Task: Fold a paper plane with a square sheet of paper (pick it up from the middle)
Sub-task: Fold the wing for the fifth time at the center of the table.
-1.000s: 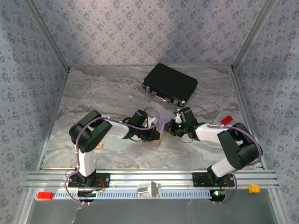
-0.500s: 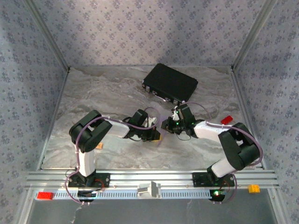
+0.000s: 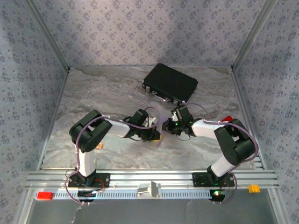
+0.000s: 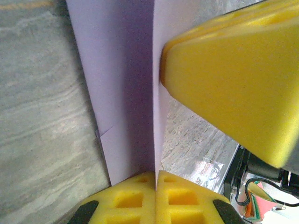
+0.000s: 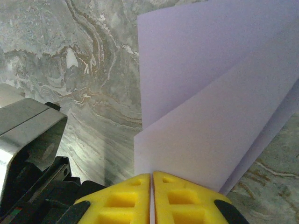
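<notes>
Lilac paper (image 5: 196,79), smooth and sharply creased, sits clenched in left claw (image 4: 155,176) and right claw (image 5: 152,179), apparently on edge.

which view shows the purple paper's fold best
Right wrist: the paper fans out in folded layers from the right fingers. Left wrist sees a narrower folded strip; the top view gives a sliver between the arms.

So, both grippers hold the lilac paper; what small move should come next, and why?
Probably lower the sheet of paper onto the table and press the crease flat. The left gripper and the right gripper are both shut on it, and its folded layers spread apart.
</notes>
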Controlling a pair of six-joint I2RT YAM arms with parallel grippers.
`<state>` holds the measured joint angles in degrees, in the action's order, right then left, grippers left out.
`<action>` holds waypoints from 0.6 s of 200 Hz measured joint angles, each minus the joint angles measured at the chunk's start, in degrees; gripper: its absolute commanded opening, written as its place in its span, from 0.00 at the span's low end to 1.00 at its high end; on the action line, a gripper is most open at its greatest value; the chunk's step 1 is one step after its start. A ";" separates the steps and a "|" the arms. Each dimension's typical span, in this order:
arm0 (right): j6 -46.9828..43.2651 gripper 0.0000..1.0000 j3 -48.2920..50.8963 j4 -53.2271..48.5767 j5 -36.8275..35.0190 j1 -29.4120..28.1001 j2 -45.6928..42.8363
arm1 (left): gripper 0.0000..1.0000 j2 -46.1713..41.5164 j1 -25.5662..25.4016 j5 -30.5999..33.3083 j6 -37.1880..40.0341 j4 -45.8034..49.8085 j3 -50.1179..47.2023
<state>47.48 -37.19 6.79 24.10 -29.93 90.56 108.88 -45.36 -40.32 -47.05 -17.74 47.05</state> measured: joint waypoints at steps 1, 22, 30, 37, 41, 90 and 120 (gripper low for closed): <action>-0.02 0.11 0.00 -0.04 -0.07 0.00 0.04 | 0.00 0.00 0.00 0.00 0.00 0.00 0.00; -0.48 0.11 -0.26 -0.61 -0.63 0.00 0.61 | 0.00 0.00 0.00 0.02 0.02 0.15 0.04; -0.63 0.11 -0.26 -0.70 -0.79 0.00 0.87 | 0.00 0.00 0.00 0.02 0.02 0.15 0.04; -0.68 0.11 -0.26 -0.83 -0.83 0.00 1.16 | 0.00 0.00 0.00 0.02 0.02 0.15 0.04; -0.70 0.11 -0.26 -0.85 -0.83 0.00 1.31 | 0.00 0.00 0.00 0.02 0.00 0.15 0.04; -1.18 0.10 -0.26 -1.20 -1.27 0.02 1.88 | 0.00 0.00 0.00 0.02 0.02 0.15 0.04; -1.75 0.10 -0.26 -1.46 -1.49 0.07 1.86 | 0.02 -0.09 0.00 0.04 0.04 0.35 0.09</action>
<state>45.74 -37.45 5.32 22.61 -29.87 92.42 108.79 -45.36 -40.27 -47.00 -17.39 47.13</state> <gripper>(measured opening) 0.103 0.045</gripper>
